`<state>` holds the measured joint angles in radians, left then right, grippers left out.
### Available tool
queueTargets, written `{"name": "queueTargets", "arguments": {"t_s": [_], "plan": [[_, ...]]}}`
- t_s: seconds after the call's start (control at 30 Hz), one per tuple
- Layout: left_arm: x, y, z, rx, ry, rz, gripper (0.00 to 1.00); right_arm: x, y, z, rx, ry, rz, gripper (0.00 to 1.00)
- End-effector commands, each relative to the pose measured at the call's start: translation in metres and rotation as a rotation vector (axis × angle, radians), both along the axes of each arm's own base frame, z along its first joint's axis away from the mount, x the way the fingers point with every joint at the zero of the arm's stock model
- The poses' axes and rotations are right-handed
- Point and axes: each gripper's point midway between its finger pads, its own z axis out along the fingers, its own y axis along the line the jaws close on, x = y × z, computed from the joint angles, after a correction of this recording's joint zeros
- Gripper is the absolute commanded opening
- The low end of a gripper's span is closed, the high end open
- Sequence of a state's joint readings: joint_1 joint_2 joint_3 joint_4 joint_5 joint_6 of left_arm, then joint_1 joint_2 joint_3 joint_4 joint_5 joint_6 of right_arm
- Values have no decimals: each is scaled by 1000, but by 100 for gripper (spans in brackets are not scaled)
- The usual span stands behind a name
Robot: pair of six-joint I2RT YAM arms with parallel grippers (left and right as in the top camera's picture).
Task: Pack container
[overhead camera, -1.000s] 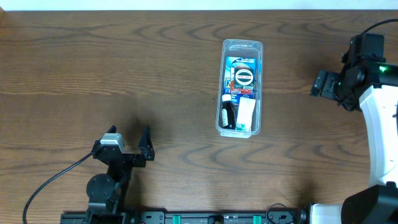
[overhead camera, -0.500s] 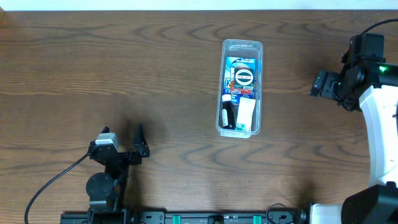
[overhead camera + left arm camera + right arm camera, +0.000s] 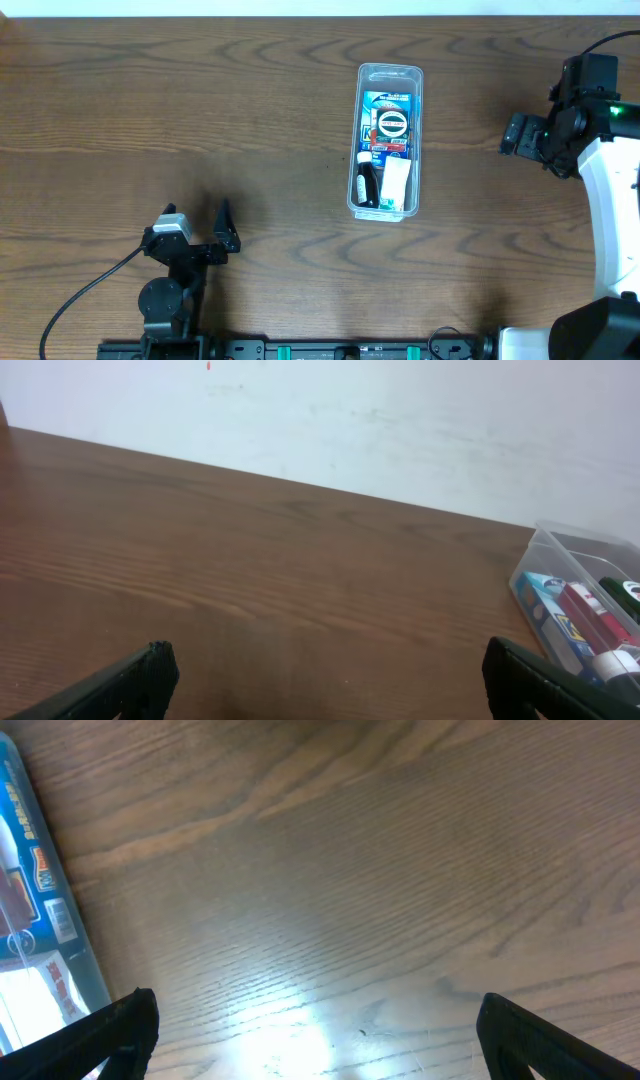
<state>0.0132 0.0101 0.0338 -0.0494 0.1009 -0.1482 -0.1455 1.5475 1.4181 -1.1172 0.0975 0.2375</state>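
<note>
The container point(image 3: 386, 140) lies on the bench point(image 3: 200, 100), packed with items. Left hand point(image 3: 197, 220) and right hand point(image 3: 512, 134) are released, empty, well apart from it. A careless reach could push the container and spill it.

I see a dark brown wood-grain surface point(image 3: 200, 100) filling nearly the whole overhead view, with a pale strip along its far edge. Through the left wrist camera that far edge meets a plain off-white wall point(image 3: 400, 420), faintly smudged, with a tiny red mark point(image 3: 208, 366) near the top. In the right wrist view a soft white patch of reflected light point(image 3: 290, 1040) lies on the grain.
</note>
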Motion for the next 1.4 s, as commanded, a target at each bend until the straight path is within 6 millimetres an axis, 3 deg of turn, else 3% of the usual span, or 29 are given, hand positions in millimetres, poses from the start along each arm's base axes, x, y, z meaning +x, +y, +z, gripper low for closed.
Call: {"name": "queueTargets", "arguments": {"t_s": [0.0, 1.0, 1.17, 1.37], "plan": [[0, 1, -16, 19, 34, -1, 98, 1, -2, 0, 4, -3, -16, 99], [0, 1, -15, 19, 34, -1, 98, 0, -1, 4, 2, -13, -15, 99], [0, 1, -15, 19, 34, -1, 98, -5, 4, 29, -8, -91, -2, 99], [0, 1, -15, 19, 34, -1, 98, -23, 22, 86, -44, -275, 58, 99]]}}
